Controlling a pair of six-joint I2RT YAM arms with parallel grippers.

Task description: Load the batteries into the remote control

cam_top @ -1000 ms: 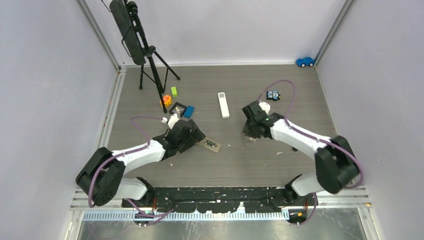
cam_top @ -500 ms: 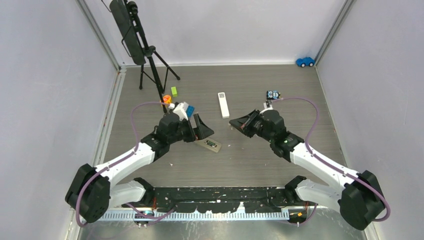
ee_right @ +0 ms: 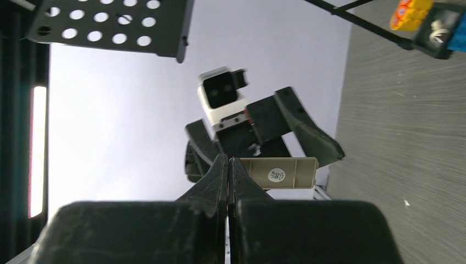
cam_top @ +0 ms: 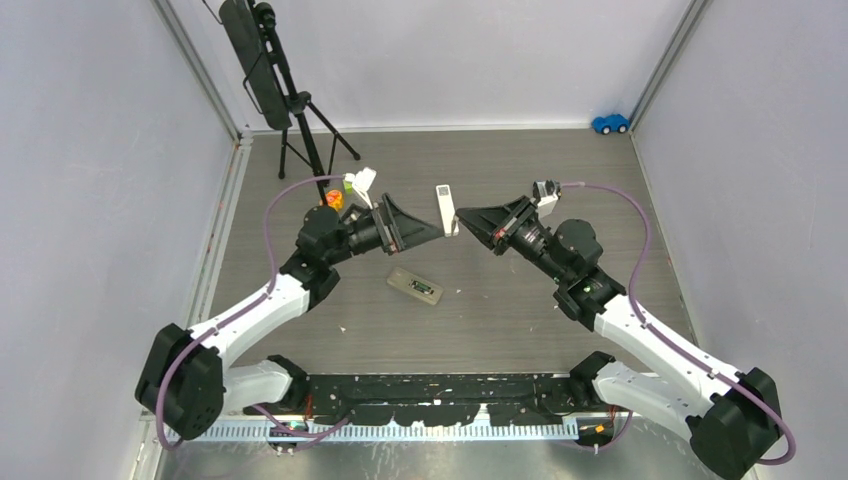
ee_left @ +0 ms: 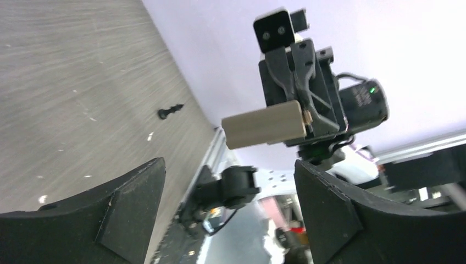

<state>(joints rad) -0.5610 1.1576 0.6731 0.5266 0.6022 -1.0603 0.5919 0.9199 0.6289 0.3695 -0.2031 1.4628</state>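
Hands differ: right hand [ee_right: 228, 160] clamped on the end of a tan flat piece [ee_right: 280, 173], left hand [ee_left: 229, 165] spread wide, holding nothing.

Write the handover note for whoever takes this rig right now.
Left gripper: open, empty, raised, facing the right one.
Right gripper: shut on a beige plate, likely the battery cover, held up between the arms.
Tan remote: flat on the table, on the near side of the grippers, dark patch on top.
White remote: on the table, beyond them.
Batteries: in the tan remote's open compartment.
Done: batteries loaded.
Left: refit cover.
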